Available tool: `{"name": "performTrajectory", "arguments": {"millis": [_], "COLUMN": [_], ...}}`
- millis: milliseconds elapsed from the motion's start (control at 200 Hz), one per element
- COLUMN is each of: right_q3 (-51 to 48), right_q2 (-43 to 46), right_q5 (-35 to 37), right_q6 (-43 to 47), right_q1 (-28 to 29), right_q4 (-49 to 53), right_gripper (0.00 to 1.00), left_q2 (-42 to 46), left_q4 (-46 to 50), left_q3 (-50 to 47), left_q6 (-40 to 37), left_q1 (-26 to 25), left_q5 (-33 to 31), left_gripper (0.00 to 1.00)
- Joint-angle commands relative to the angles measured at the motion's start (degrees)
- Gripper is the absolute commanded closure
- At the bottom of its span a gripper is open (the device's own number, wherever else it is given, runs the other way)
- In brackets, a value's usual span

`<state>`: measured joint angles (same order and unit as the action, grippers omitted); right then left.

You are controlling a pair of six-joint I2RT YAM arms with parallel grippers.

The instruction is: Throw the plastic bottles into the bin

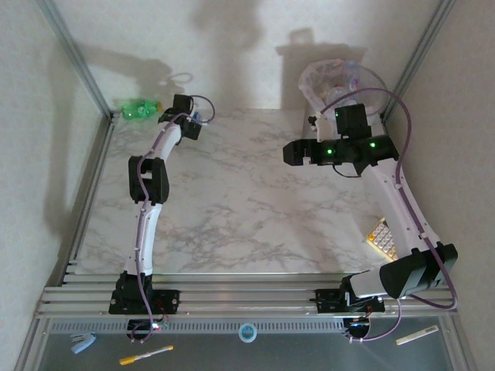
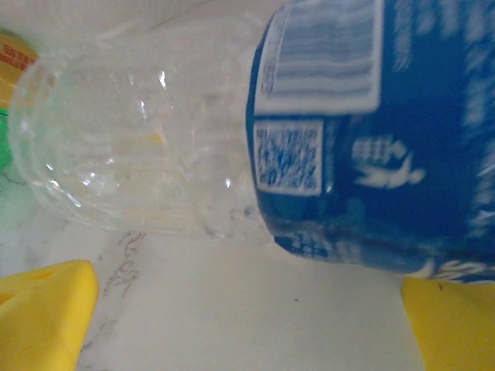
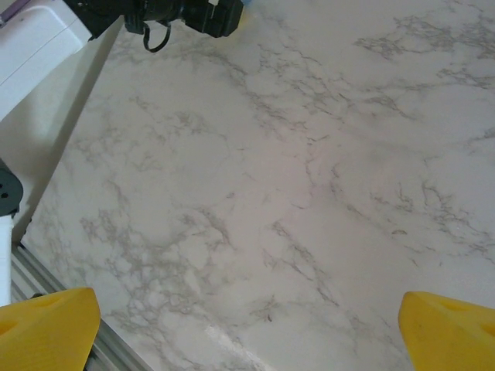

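A clear plastic bottle with a blue label [image 2: 325, 131] lies on its side on the marble, close in front of my left gripper [image 2: 247, 325]. That gripper is open, its yellow fingertips [image 2: 42, 309] wide apart just short of the bottle. Behind it lies a green bottle [image 2: 5, 147] with an orange cap, seen also as the green bottle [image 1: 139, 109] at the far left corner beside my left gripper [image 1: 187, 116]. The bin [image 1: 325, 81], lined with a whitish bag, stands at the back right with several bottles inside. My right gripper [image 1: 292, 151] hangs open over bare marble [image 3: 247, 332].
A beige calculator [image 1: 383, 236] lies near the right arm's base. Metal frame posts and white walls close in the table at the back, left and right. The left arm's wrist [image 3: 186, 15] shows at the top left of the right wrist view.
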<state>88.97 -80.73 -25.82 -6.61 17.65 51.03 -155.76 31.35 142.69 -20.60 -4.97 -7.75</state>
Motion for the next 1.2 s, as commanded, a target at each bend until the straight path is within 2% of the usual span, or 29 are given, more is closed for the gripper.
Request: {"name": "performTrajectory", "arguments": {"millis": [0,175,240,450,541,646,711,856,1036,1191], "right_q3": [2.60,3.01,3.05,1.41,0.36,-0.78,-1.25,-1.65,-2.63,-3.36], "right_q2": [-1.22,-2.37,-2.37,-1.37,-1.03,-0.66,-0.43,-0.21,-0.03,-0.56], "right_q5": [1.45,2.54,2.68,2.89,2.72,2.36,2.21,1.76,1.67,1.52], "right_q6": [1.07,0.97,0.97,0.99,0.94,0.88,0.95,1.25,1.28,1.07], "right_q1": [1.60,3.35,3.77,4.09,4.13,4.08,4.07,4.07,4.06,4.14], "right_q4": [1.53,0.76,0.75,-0.18,-0.64,-1.39,-1.79,-1.95,-2.54,-3.65], "right_gripper": [0.01,0.01,0.01,0.01,0.01,0.01,0.01,0.01,0.01,0.01], "left_q2": [-1.87,-1.04,0.45,9.26,14.14,19.35,22.40,26.83,27.52,21.57], "left_q4": [0.83,1.77,0.59,-9.62,-14.97,-20.59,-24.13,-32.32,-40.74,-35.97], "left_q3": [1.97,0.14,-1.82,-13.84,-21.23,-28.98,-33.63,-40.03,-41.90,-32.95], "left_q6": [-3.51,-2.15,-0.66,9.41,14.05,20.45,25.07,36.07,48.96,57.52], "left_q1": [0.67,0.76,0.75,1.10,1.11,1.29,1.77,5.27,8.50,9.09], "left_q5": [3.35,10.39,15.66,30.71,34.59,35.40,32.76,32.59,32.73,30.95], "left_gripper": [0.00,0.00,0.00,0.00,0.01,0.01,0.01,0.00,0.00,0.00]}}
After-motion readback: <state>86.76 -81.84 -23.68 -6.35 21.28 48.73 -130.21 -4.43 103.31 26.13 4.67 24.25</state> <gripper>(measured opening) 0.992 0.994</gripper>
